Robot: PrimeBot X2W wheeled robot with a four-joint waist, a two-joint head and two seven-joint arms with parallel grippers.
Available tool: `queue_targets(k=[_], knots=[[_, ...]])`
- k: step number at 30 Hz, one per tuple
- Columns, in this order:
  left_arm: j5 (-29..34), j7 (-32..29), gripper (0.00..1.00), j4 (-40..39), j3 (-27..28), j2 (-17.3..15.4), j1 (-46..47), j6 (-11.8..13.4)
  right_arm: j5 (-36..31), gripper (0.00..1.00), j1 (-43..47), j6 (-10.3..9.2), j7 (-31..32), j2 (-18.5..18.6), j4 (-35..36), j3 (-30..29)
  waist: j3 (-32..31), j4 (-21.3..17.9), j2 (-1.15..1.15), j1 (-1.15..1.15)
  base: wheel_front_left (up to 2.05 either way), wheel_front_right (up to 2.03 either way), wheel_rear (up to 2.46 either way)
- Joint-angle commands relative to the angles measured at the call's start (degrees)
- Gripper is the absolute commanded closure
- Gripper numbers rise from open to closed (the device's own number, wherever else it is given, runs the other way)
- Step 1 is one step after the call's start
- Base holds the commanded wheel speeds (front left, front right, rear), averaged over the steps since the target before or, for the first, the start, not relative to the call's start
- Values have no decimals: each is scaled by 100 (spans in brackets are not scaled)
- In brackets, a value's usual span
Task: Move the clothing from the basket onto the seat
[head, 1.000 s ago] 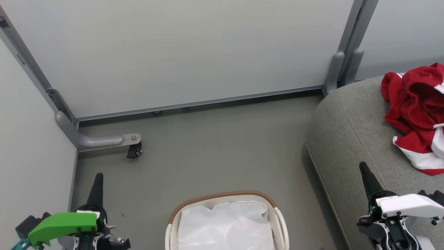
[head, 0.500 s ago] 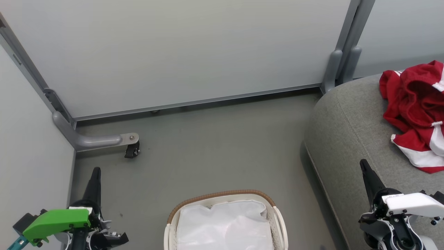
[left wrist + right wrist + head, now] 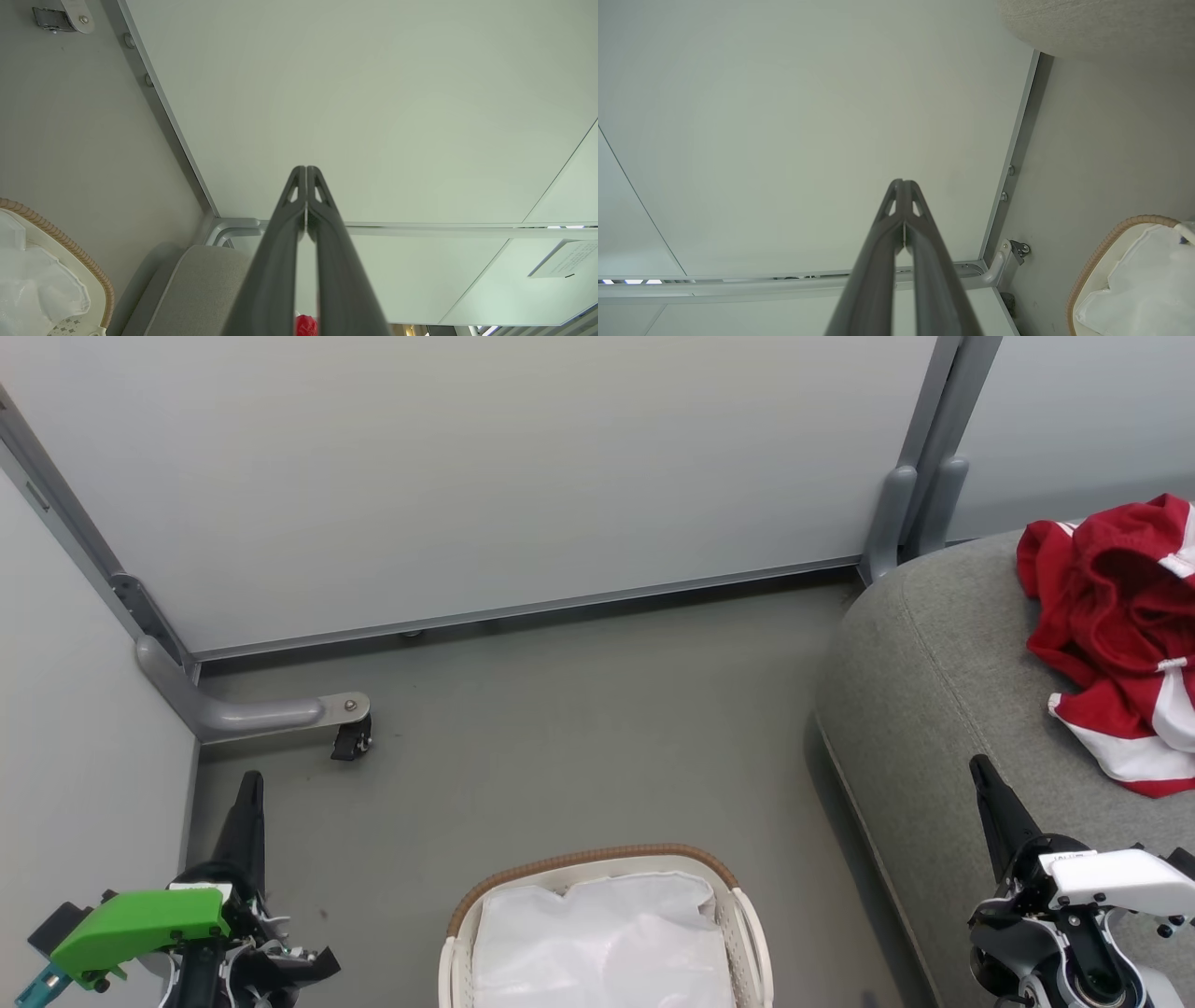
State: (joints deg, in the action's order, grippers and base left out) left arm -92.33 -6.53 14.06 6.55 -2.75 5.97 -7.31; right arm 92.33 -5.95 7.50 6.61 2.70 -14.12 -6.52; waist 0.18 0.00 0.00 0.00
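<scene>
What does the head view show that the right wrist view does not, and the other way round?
Head view: the red clothing lying on the seat, and the left gripper with its green cover. Right wrist view: small bright lights beside the corner post. Both: the seat, the basket with its white liner, the grey floor, the caster foot, the wall panel and the right gripper, fingers pressed together.

The basket (image 3: 597,857) sits at bottom centre, a sheet (image 3: 597,943) lying in it; the seat (image 3: 934,691) occupies the right side, the clothing (image 3: 1102,607) on it at upper right.
</scene>
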Motion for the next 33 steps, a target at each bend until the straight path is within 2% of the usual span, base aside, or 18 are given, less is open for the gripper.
queue_targets(k=[1,33], knots=[[-17,-20,100,-8,13,-23,58,-39,17,100,-54,-2,8,34,25,-10,0,0,0,0,0,0,0],[-18,-19,100,-9,12,-23,58,-34,18,100,-53,-1,7,34,24,-9,0,0,0,0,0,0,0]])
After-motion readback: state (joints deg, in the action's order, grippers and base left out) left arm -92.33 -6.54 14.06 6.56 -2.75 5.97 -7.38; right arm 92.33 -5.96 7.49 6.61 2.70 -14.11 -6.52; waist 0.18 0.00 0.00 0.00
